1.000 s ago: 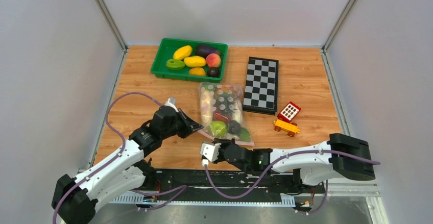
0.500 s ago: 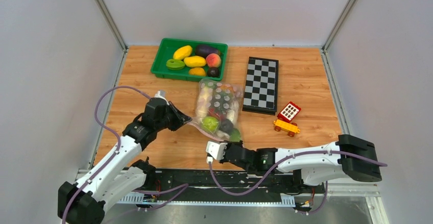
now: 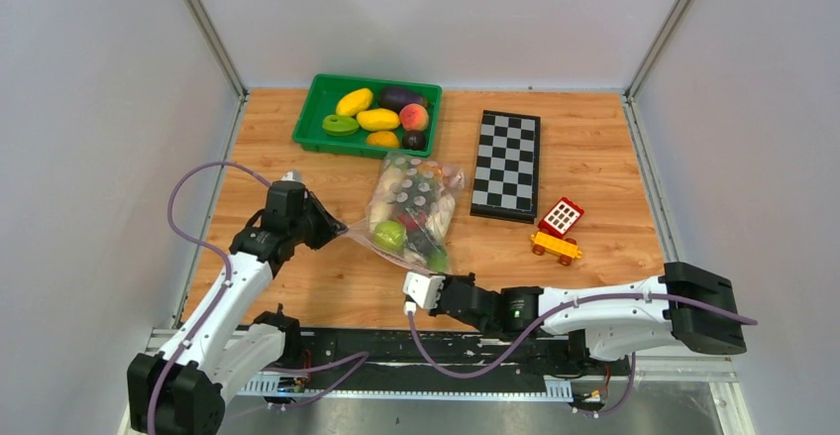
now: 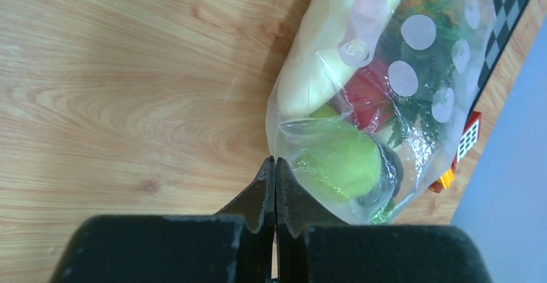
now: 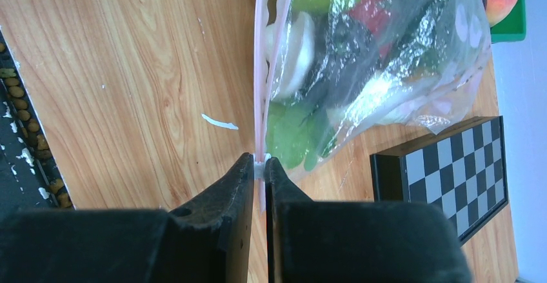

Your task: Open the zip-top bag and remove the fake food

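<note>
Only R wrist shows jaws pinching zip-top bag point(image 5: 400, 51) strip point(image 5: 257, 89).

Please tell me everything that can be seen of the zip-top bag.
The zip-top bag is a clear, floppy plastic pouch with pale round dots and a pink zip strip along its near edge. It lies on the wooden table, stuffed with fake food. The left end effector pinches one near corner, the right end effector the strip's end.

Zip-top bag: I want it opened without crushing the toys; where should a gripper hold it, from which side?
Probably pinch the pink zip strip at its near end, coming from the near side: it is a thin flat lip clear of the bulging fake food.
</note>
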{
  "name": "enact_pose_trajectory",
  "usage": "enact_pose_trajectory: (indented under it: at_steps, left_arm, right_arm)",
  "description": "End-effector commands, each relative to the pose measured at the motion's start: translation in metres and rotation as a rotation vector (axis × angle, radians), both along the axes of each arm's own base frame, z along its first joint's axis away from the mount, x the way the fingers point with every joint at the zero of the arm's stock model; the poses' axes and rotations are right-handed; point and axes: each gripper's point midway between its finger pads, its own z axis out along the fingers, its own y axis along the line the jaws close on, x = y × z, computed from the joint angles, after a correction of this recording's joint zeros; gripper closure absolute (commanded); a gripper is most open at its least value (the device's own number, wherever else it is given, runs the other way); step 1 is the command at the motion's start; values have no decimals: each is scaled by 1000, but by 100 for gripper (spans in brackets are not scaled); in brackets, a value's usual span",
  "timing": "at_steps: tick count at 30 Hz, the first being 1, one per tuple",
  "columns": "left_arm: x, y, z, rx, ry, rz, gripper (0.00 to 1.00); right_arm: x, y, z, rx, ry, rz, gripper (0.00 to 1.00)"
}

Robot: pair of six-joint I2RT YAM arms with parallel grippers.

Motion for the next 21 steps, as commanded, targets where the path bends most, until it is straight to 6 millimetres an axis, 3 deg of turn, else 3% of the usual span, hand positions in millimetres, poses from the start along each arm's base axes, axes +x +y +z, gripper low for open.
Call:
enact_pose_trajectory:
  at_steps: [1, 11, 13, 16, 21]
  left_arm:
    - [18, 21, 15, 67, -67, 32, 100]
    - [16, 29, 13, 112, -59, -1, 100]
    - [13, 24, 12, 94, -58, -31, 100]
    - [7, 15, 9, 48, -59, -71, 100]
    - [-5, 3, 3, -21, -56, -109, 100]
  right_arm:
    - [1, -8, 6, 5, 4, -35, 100]
    - [-1, -10, 16, 28, 21, -39, 97]
    - [-3, -5, 22, 46, 34, -36, 87]
    - [-5, 8, 40, 100, 56, -28, 62]
    - [1, 38, 74, 201, 35, -43, 45]
